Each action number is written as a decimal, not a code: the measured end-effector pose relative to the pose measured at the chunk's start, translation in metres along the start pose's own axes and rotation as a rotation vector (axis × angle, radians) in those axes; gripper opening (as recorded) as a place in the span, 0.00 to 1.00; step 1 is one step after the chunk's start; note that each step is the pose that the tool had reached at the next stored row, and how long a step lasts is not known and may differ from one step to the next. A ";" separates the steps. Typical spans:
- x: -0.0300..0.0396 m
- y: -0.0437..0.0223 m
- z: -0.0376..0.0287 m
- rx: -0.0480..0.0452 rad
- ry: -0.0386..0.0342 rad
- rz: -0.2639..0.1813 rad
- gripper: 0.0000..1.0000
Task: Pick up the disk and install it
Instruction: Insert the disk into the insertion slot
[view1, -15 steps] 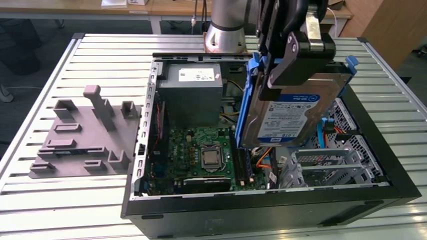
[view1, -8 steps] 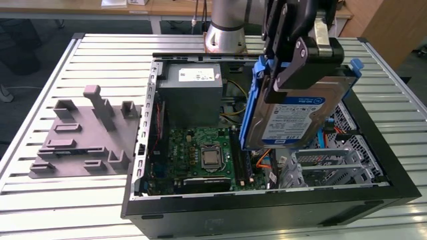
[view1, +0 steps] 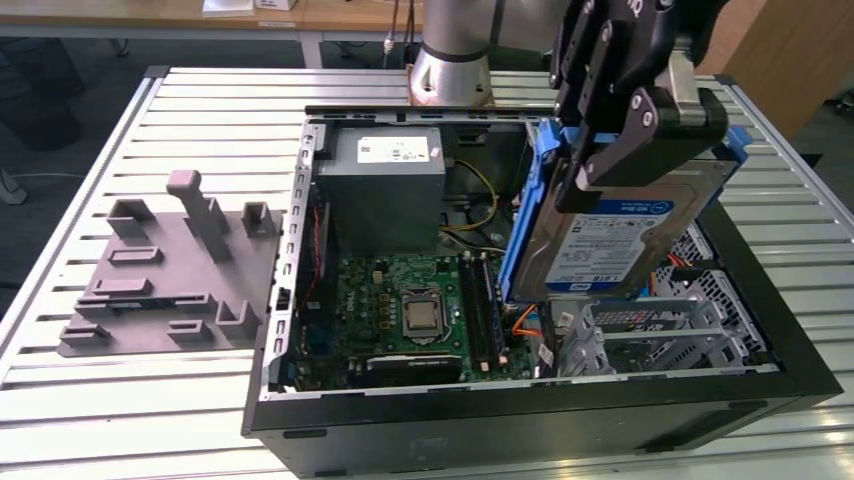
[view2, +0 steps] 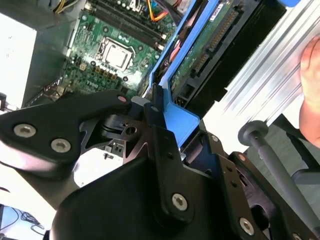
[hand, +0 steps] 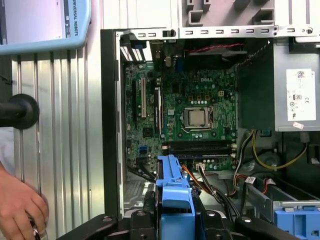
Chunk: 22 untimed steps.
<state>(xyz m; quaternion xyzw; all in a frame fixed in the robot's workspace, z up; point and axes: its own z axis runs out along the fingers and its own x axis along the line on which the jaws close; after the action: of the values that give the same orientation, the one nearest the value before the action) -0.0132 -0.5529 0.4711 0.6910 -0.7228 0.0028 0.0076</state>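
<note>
Overhead, the claw (view1: 627, 160) is clamped tight on the disk (view1: 621, 240), which hangs on edge above the open computer case (view1: 534, 415), at three o'clock from the motherboard (view1: 400, 310) in the exterior view.

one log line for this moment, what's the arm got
gripper: shut on disk | disk: on edge over drive cage, not seated | computer case: open | person's hand: beside case
</note>
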 end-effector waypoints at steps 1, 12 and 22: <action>0.0000 -0.0025 0.0003 0.0000 0.0000 0.000 0.36; 0.0044 -0.0054 0.0009 0.0000 0.0001 0.000 0.36; 0.0072 -0.0178 0.0051 0.0000 0.0000 0.000 0.36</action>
<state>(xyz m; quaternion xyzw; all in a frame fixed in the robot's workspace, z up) 0.0042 -0.5609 0.4659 0.6910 -0.7228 0.0028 0.0076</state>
